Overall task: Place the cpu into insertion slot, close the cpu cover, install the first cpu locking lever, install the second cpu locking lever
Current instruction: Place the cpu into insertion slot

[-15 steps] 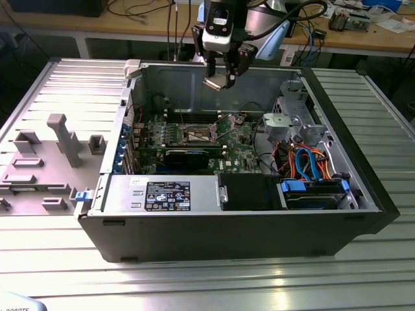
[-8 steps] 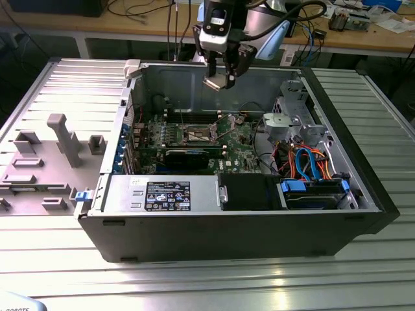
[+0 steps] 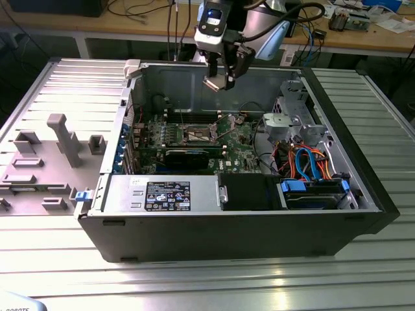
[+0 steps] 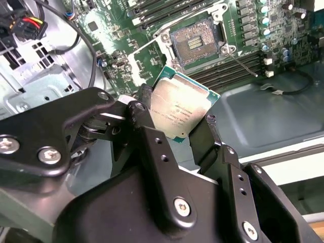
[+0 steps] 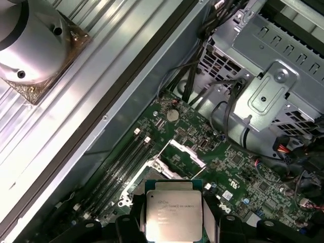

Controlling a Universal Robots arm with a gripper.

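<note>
The gripper (image 3: 220, 83) is clamped on two opposite edges of the cpu (image 4: 182, 109) and holds it in the air over the far side of the open case, well above the motherboard (image 3: 237, 146). The insertion slot (image 4: 195, 43) is empty, with its contact field exposed, and the cpu cover (image 5: 186, 151) is not closed. Assessment: no step is complete. Seating the cpu, closing the cover and installing both locking levers are all left to do.

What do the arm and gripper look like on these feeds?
The gripper is matte black: two jointed fingers with small holes, fastened by silver screws. In the exterior view the arm is silver-grey, with a pale, blue-lit wrist module and a black cable looping beside it.
</note>
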